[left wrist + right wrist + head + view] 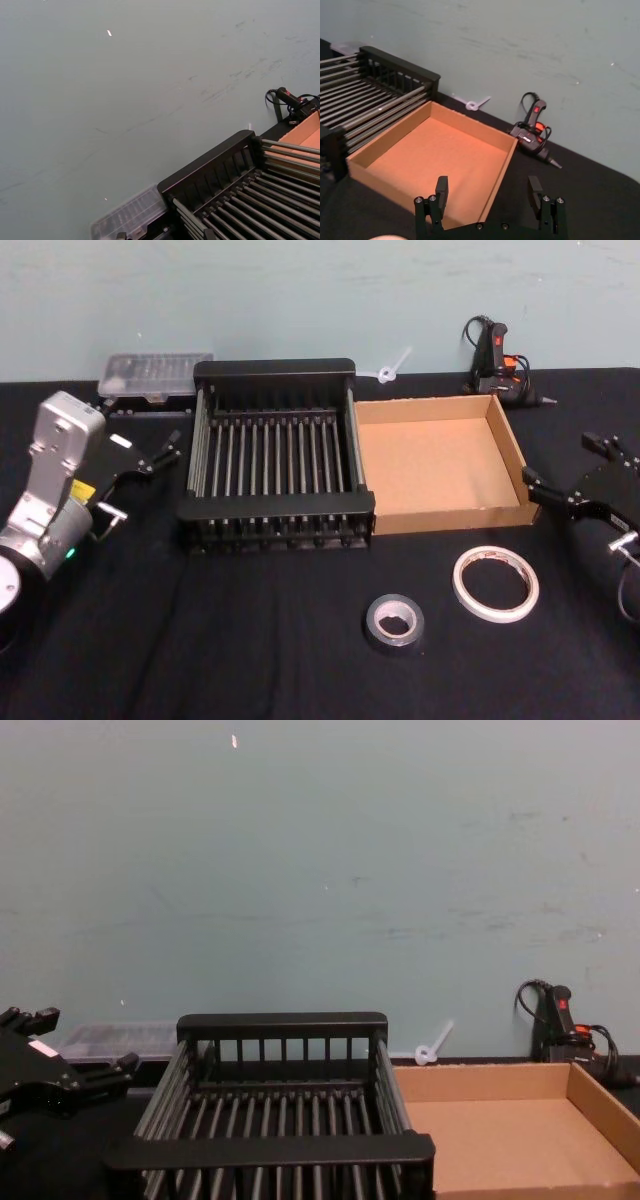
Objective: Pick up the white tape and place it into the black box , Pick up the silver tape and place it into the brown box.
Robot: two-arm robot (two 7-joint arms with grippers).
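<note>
White tape [495, 583], silver tape [394, 623] flat before boxes

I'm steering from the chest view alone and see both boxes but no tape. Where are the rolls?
Observer: In the head view both lie on the black cloth in front of the boxes; the silver tape is just ahead of the black box's right corner.
Operator: And the white one?
Observer: The white tape lies to the right of the silver one, ahead of the brown box.
Operator: Is my right gripper near it?
Observer: The right gripper is open, beside the brown box's right wall, farther back than the white tape.
</note>
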